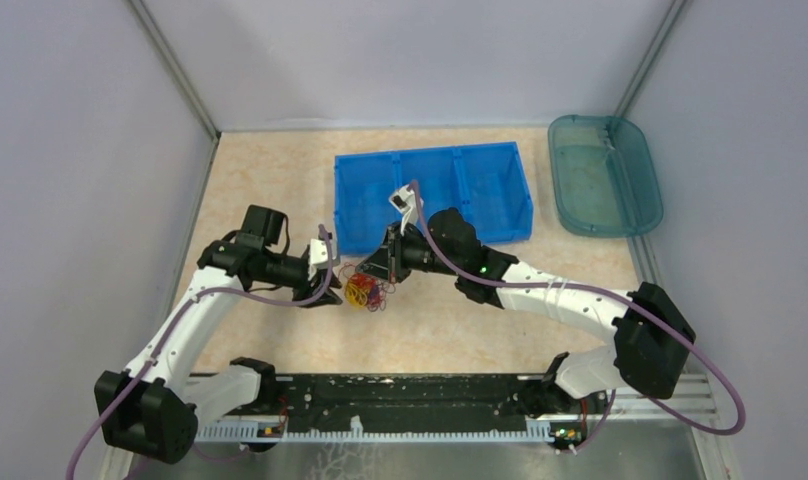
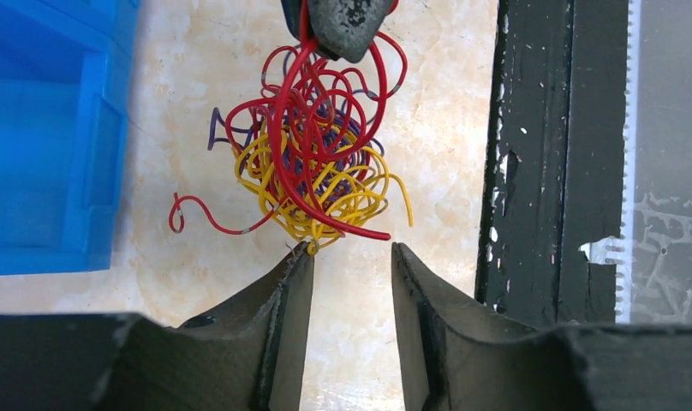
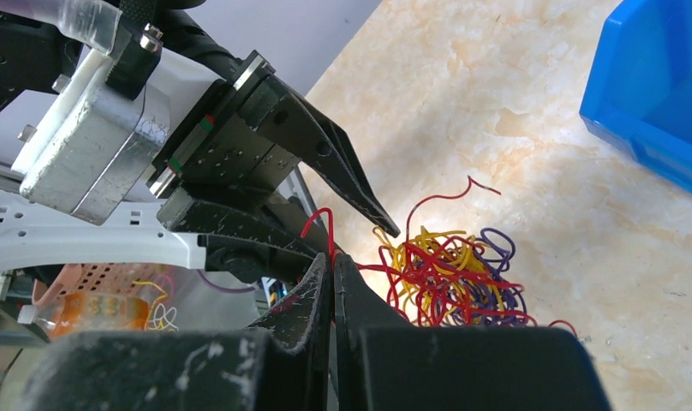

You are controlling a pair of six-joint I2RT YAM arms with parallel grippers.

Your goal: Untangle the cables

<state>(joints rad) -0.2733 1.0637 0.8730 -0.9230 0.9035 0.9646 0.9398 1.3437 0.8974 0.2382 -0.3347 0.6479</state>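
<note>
Left claw (image 2: 352, 250) before tangled red-yellow-purple cables (image 2: 313, 163)

Blue bin (image 2: 43, 128) cut off left, right gripper (image 2: 341, 38) cropped above, cables (image 2: 313, 163) partly behind it

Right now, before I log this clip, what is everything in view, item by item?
cables: one tangle, strands too many to count; red, yellow and dark purple; at the table centre, between the two hands
bin: one, blue, three compartments; far side of the table, behind the tangle
tray: one, translucent teal; far right corner
table: one, beige marbled top
rail: one, black; near edge, between the arm bases
arms: two, white with black joints; reaching in from the near edge
left hand: one, black, open, tips at the tangle's edge
right hand: one, black, shut on a red strand of the cables
</note>
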